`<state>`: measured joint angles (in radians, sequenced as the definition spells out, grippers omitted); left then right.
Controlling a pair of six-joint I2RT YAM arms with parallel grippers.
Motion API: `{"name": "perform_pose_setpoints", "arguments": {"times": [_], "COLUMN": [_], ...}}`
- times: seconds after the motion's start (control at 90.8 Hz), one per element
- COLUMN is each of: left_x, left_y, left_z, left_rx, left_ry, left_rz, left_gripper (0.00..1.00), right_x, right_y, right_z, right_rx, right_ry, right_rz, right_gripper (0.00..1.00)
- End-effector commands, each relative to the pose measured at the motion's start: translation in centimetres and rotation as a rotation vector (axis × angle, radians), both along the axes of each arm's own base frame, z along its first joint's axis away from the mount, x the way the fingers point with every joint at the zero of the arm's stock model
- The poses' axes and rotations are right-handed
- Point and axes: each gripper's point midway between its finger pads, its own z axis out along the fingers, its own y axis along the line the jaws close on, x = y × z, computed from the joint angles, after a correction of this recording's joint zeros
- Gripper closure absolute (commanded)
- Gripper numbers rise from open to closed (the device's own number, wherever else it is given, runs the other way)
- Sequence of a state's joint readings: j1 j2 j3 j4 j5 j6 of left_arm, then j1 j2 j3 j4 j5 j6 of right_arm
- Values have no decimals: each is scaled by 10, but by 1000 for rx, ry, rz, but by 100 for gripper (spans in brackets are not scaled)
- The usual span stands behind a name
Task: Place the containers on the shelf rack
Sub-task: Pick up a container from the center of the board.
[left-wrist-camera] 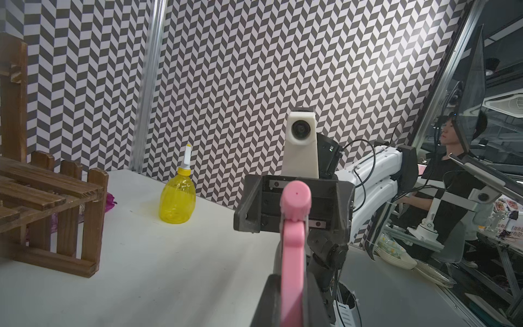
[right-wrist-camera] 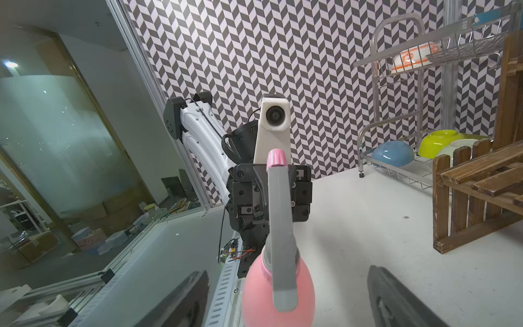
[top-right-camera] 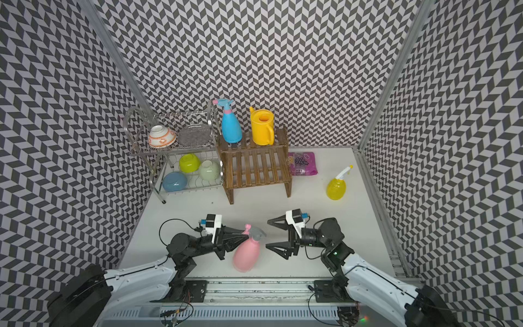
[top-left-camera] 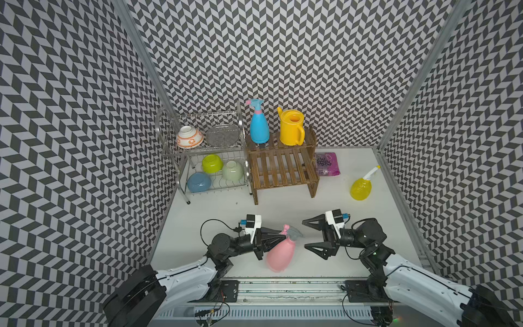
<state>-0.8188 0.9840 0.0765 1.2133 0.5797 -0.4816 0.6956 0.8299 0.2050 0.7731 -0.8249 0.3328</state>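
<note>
A spray bottle (top-left-camera: 259,127) and the watering can (top-left-camera: 291,130) stand on the shelf rack (top-left-camera: 283,170), upper tier; dish rack (top-left-camera: 210,149) just left.

Two on the wooden rack (top-left-camera: 283,184)
Up top stand the blue spray bottle (top-left-camera: 259,127) and yellow watering can (top-left-camera: 291,128); off it, pink spray bottle (top-left-camera: 280,253) tilted, clear yellow bottle (top-left-camera: 360,189) upright.

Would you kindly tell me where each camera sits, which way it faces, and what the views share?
Both top views: high behind the arms, looking down on the table; both arms show, left gripper shut on the pink spray bottle, right gripper open beside it.
Left wrist: on the left arm, facing the right arm and the translucent yellow bottle; its fingers show.
Right wrist: on the right arm, facing the left arm and the wire dish rack; its open fingers show.
Shared: every view shows the pink spray bottle.
</note>
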Motion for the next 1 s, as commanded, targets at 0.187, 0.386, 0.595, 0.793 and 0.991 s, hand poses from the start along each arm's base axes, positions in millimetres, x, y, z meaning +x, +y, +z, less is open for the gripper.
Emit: {"name": "perform_pose_setpoints", "arguments": {"times": [0.187, 0.386, 0.595, 0.793, 0.991], "left_x": [-9, -10, -11, -12, -12], "left_y": [8, 8, 5, 3, 3], "left_z": [27, 28, 29, 29, 29], "left_rx": [-128, -134, -133, -133, -132], "left_ry": [-52, -62, -65, -64, -67], "left_rz": [24, 56, 57, 52, 58], "left_gripper": [100, 100, 100, 100, 100], "right_x": [-11, -21, -22, -20, -19], "right_y": [16, 28, 41, 45, 49], "right_z": [20, 17, 33, 32, 28], "right_rx": [89, 99, 121, 110, 87], "right_ry": [-52, -27, -50, -41, -32], "right_rz": [11, 54, 37, 28, 36], "right_gripper": [10, 15, 21, 31, 41]}}
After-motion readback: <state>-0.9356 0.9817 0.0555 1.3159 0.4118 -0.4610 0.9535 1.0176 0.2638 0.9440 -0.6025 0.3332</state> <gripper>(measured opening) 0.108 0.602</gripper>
